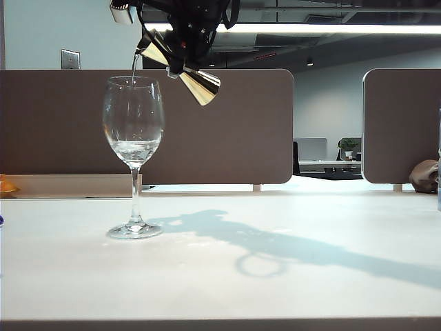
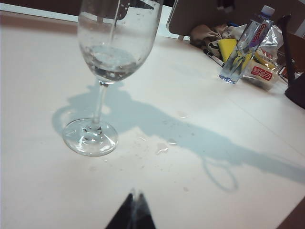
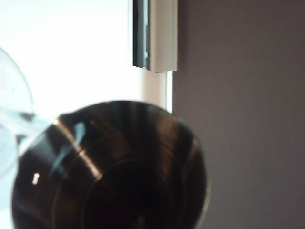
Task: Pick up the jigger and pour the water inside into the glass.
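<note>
Pour under way: my right gripper (image 1: 180, 52) has its jaws pinching the jigger (image 1: 196, 83), tipped above the glass (image 1: 134, 131) on the surface (image 1: 289, 276); water (image 1: 136, 150) streams in. Left gripper (image 2: 132, 214) idles low, jaws together. Left: draining the jigger

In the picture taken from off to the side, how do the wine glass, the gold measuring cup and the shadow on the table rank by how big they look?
Largest to smallest, as seen in the exterior view:
1. The long grey shadow across the white table.
2. The tall clear stemmed wine glass.
3. The shiny gold hourglass-shaped jigger, tilted in the right gripper and partly hidden by it, so its full size is unsure.
</note>
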You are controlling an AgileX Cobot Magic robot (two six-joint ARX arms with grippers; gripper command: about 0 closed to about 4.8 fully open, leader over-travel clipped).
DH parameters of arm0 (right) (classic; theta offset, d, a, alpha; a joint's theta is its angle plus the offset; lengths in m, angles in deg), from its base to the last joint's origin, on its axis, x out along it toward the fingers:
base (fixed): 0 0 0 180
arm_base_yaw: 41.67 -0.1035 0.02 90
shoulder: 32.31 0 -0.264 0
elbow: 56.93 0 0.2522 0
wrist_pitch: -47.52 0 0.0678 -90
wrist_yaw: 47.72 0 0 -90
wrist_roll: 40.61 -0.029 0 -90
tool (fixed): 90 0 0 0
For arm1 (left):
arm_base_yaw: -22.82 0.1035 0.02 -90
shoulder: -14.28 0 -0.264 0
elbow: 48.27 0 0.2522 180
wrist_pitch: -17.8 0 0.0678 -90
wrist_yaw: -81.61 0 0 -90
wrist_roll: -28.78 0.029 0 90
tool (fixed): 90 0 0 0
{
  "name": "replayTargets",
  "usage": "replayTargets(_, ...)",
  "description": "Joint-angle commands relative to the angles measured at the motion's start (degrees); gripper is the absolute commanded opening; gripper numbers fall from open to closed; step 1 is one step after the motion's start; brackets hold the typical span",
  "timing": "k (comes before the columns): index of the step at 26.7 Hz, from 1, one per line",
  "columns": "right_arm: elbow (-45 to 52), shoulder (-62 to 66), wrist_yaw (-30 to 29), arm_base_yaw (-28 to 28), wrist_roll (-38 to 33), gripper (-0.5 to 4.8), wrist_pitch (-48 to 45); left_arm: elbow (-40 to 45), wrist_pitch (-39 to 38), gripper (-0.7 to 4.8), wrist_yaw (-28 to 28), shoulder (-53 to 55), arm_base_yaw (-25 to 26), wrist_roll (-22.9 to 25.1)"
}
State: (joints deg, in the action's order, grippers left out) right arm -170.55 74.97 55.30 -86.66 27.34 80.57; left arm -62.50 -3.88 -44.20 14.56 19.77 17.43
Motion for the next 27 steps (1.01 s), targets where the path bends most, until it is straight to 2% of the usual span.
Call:
replayTargets(1,-0.48,-0.42,1.11,-0.17,3.19,-0.01,-2.62,0.02,-0.07,-0.05,-0.22,0.04,0.09,0.39)
replayTargets(17,-0.48,-0.44,3.78,0.24,15.30,-0.01,-6.10,0.02,-0.07,-0.05,-0.22,0.07,0.09,0.42)
replayTargets(20,-0.48,-0.44,3.78,0.24,18.84,-0.01,-6.27,0.02,-0.07,-0.05,-0.22,0.07,0.09,0.39)
replayTargets(22,-0.48,-0.44,3.80,0.22,23.63,-0.01,-6.25,0.02,-0.07,-0.05,-0.22,0.04,0.09,0.39)
replayTargets(24,-0.48,-0.57,3.76,0.07,24.81,-0.01,-6.25,0.02,-0.07,-0.05,-0.22,0.04,0.09,0.39)
replayTargets(26,-0.48,-0.72,3.72,-0.20,31.06,-0.01,-6.01,0.02,-0.07,-0.05,-0.22,0.07,0.09,0.39)
replayTargets(27,-0.48,-0.90,3.39,-0.20,31.67,-0.01,-6.25,0.02,-0.07,-0.05,-0.22,0.07,0.09,0.39)
